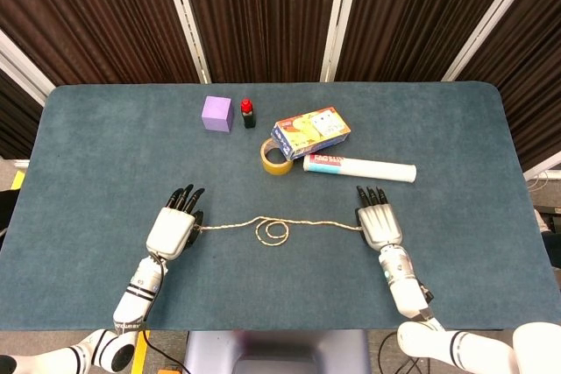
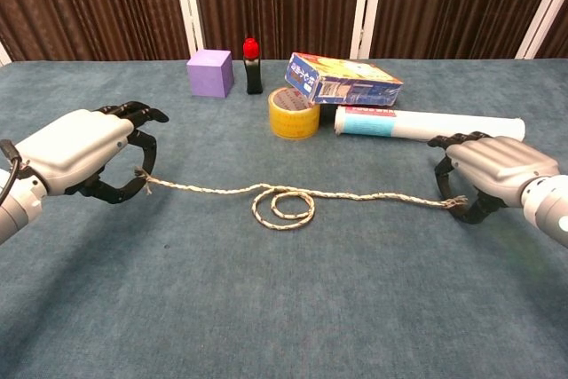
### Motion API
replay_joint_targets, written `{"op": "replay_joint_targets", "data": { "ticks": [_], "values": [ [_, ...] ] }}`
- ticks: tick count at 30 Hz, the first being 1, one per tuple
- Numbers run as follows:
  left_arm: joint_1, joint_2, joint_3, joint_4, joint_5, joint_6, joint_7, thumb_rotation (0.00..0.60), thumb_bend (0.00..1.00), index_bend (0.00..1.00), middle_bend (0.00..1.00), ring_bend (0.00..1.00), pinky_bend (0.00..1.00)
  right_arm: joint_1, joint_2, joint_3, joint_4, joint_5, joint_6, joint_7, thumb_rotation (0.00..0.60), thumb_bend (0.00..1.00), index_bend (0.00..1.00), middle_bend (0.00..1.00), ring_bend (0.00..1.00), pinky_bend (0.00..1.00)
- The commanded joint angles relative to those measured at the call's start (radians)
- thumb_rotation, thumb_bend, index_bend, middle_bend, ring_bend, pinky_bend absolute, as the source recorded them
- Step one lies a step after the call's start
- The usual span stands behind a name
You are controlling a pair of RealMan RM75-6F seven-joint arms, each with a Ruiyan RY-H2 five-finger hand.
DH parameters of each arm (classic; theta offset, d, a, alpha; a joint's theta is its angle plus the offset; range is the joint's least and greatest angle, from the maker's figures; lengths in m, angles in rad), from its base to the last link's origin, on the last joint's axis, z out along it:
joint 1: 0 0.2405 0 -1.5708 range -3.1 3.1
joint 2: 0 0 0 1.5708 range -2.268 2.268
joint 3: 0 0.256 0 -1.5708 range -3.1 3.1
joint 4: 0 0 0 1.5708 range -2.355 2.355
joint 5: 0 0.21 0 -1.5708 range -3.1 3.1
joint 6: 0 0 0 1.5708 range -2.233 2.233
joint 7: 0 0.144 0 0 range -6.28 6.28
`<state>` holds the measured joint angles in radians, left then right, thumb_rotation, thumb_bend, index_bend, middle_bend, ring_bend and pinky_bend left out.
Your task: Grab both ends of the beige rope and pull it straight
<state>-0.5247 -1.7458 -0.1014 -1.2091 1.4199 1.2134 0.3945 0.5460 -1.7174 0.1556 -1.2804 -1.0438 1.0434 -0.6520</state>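
The beige braided rope (image 2: 284,199) lies across the near middle of the teal carpet-textured counter (image 1: 96,146), thin and pale with a twisted, speckled weave; near its midpoint it curls into 2 small overlapping loops, and its 2 runs sag slightly to either side. The left robot hand (image 2: 84,153), a smooth white shell with black fingers, is curled around the rope's left end, which sits pinched at its fingertips. The right robot hand (image 2: 488,170), of the same make, has the right end between its thumb and fingers. The rope spans the gap between both hands. Farther back stand a matte purple cube (image 1: 217,114), a small black bottle with a red cap (image 1: 248,113), a glossy printed cardboard box (image 1: 311,131), a yellow roll of tape (image 1: 276,158) and a white cylindrical tube (image 1: 359,166) lying on its side
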Motion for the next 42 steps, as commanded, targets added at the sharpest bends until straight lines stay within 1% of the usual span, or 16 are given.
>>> {"op": "replay_joint_targets", "data": {
  "ticks": [1, 8, 13, 19, 23, 31, 38, 42],
  "values": [
    [0.000, 0.001, 0.000, -0.002, 0.001, 0.001, 0.000, 0.600, 0.44, 0.60, 0.10, 0.00, 0.15, 0.001, 0.004, -0.001, -0.004, 0.001, 0.002, 0.003, 0.600, 0.50, 0.78, 0.14, 0.00, 0.00],
    [0.005, 0.017, 0.000, -0.011, 0.007, 0.016, 0.002, 0.600, 0.44, 0.60, 0.10, 0.00, 0.15, -0.003, 0.038, 0.005, -0.029, 0.004, 0.012, 0.025, 0.600, 0.59, 0.79, 0.15, 0.00, 0.00],
    [0.011, 0.036, -0.004, -0.019, 0.003, 0.025, 0.004, 0.600, 0.44, 0.60, 0.10, 0.00, 0.15, -0.013, 0.087, 0.012, -0.063, 0.011, 0.022, 0.046, 0.600, 0.59, 0.79, 0.15, 0.00, 0.00],
    [0.023, 0.052, -0.001, -0.012, -0.002, 0.033, -0.001, 0.600, 0.44, 0.60, 0.10, 0.00, 0.15, -0.038, 0.172, 0.017, -0.116, 0.013, 0.040, 0.087, 0.600, 0.59, 0.79, 0.15, 0.00, 0.00],
    [0.032, 0.062, 0.002, 0.000, -0.002, 0.039, -0.010, 0.600, 0.44, 0.61, 0.10, 0.00, 0.15, -0.055, 0.224, 0.014, -0.127, 0.016, 0.050, 0.109, 0.600, 0.59, 0.79, 0.15, 0.00, 0.00],
    [0.052, 0.091, 0.007, 0.018, -0.005, 0.053, -0.030, 0.600, 0.44, 0.61, 0.10, 0.00, 0.15, -0.086, 0.295, 0.007, -0.107, 0.038, 0.043, 0.162, 0.600, 0.59, 0.79, 0.15, 0.00, 0.00],
    [0.064, 0.107, 0.013, 0.026, -0.003, 0.060, -0.034, 0.600, 0.44, 0.61, 0.10, 0.00, 0.15, -0.102, 0.320, 0.005, -0.062, 0.059, 0.025, 0.203, 0.600, 0.59, 0.79, 0.15, 0.00, 0.00],
    [0.068, 0.112, 0.013, 0.033, -0.005, 0.058, -0.035, 0.600, 0.44, 0.61, 0.10, 0.00, 0.15, -0.109, 0.330, 0.013, -0.041, 0.069, 0.017, 0.240, 0.600, 0.59, 0.79, 0.15, 0.00, 0.00]
  ]
}}
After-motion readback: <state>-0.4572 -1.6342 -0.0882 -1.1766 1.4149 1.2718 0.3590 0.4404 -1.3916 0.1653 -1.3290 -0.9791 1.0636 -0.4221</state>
